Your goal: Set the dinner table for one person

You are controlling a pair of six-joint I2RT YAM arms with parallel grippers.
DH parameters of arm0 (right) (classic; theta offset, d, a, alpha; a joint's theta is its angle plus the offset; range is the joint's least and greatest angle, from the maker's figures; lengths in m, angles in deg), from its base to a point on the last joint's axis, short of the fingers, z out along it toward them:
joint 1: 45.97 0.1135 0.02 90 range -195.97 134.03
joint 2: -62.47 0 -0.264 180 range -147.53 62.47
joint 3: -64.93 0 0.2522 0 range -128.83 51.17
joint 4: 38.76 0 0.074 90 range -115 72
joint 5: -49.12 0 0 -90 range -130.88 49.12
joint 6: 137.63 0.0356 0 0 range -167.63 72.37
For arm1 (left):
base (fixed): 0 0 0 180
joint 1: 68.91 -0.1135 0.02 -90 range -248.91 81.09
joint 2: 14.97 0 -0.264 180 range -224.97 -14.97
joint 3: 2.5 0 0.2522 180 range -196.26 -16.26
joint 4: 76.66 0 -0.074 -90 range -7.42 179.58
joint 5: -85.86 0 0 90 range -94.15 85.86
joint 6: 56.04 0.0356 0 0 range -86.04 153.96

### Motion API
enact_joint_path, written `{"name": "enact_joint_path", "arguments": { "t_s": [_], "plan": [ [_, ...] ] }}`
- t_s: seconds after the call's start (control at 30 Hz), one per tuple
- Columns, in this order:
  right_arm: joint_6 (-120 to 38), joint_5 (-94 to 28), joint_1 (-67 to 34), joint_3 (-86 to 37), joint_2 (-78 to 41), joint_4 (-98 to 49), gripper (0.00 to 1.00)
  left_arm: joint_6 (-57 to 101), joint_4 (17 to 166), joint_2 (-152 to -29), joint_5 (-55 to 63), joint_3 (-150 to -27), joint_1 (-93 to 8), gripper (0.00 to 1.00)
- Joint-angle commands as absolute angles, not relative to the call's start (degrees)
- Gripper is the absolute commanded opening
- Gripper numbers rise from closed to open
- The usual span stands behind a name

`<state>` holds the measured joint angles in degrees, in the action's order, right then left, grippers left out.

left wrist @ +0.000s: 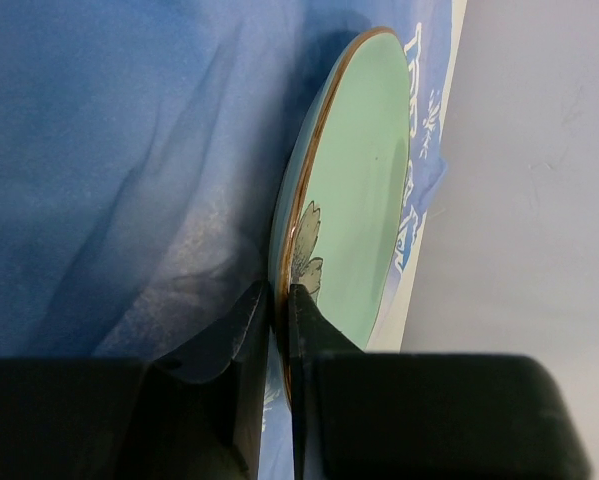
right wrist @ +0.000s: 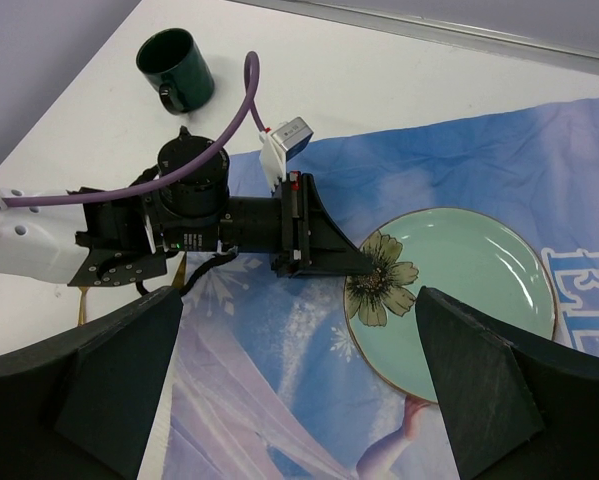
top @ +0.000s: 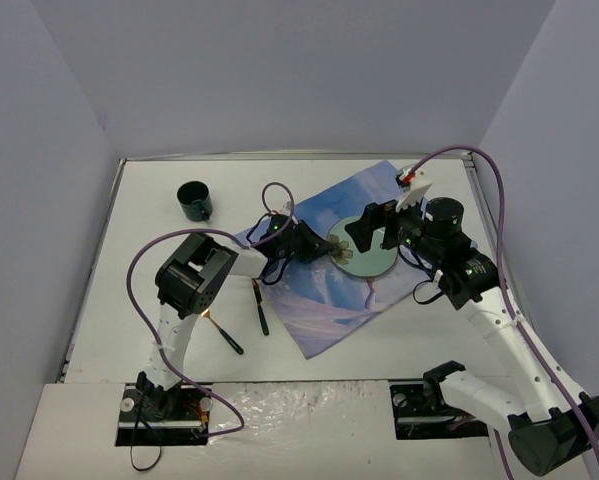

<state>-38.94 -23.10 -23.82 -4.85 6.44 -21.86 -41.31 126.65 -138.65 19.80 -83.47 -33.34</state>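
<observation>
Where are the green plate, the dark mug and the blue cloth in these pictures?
green plate (right wrist: 469,290), right wrist view, its bare green middle.
dark mug (top: 192,197), top view, its open mouth.
blue cloth (top: 324,305), top view, bare near part below the plate.

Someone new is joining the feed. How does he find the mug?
From the blue cloth, look to the far-left part of the white table: the mug stands alone there. It is the only dark green, upright thing with a handle; the plate is pale green, the cutlery thin and black.
</observation>
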Motion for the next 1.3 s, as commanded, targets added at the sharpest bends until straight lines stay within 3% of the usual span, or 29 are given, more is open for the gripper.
{"name": "enact_joint_path", "arguments": {
  "t_s": [0.0, 0.1, 0.4, 0.63, 0.97, 1.27],
  "plan": [
    [-39.6, -23.0, -24.2, -4.3, 7.1, -25.3, 1.00, -43.3, 138.5, -135.0, 21.2, -84.2, -33.4, 0.02],
    [-39.8, -23.2, -24.2, -3.9, 7.4, -25.3, 1.00, -42.9, 137.7, -134.8, 21.1, -84.1, -33.5, 0.10],
    [-40.7, -25.1, -24.3, -3.6, 8.4, -25.3, 1.00, -39.3, 129.6, -130.4, 18.9, -82.7, -34.0, 0.54],
    [-40.2, -27.6, -24.3, -4.0, 9.6, -25.3, 1.00, -27.2, 101.0, -118.6, 9.8, -84.6, -34.4, 0.96],
    [-35.6, -31.2, -24.6, -5.0, 7.6, -23.4, 1.00, -2.1, 58.9, -101.3, -8.5, -99.1, -41.3, 0.97],
    [-38.0, -31.5, -24.5, -6.3, 2.8, -22.4, 1.00, 19.7, 45.9, -105.1, -3.5, -111.8, -62.4, 0.97]
  ]
}}
